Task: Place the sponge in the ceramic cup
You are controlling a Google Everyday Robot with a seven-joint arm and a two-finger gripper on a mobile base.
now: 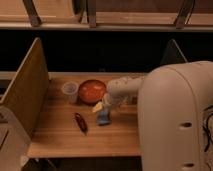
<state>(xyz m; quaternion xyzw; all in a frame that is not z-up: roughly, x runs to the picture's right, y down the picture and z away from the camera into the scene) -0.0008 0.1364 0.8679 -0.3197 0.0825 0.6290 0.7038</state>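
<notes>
The sponge (103, 118), a small blue-grey block, lies on the wooden table (60, 140) in front of the orange bowl. My gripper (103, 106) hangs right over it at the end of the white arm (130, 89), touching or nearly touching its top. The ceramic cup (70, 91), small, pale and round, stands at the back left of the table, to the left of the bowl and a hand's width from the sponge.
A wide orange-red bowl (92, 91) sits between the cup and the arm. A dark red elongated object (80, 122) lies left of the sponge. Upright wooden panels (27, 95) flank the table on the left and right. The arm's large white body (175, 120) fills the right side.
</notes>
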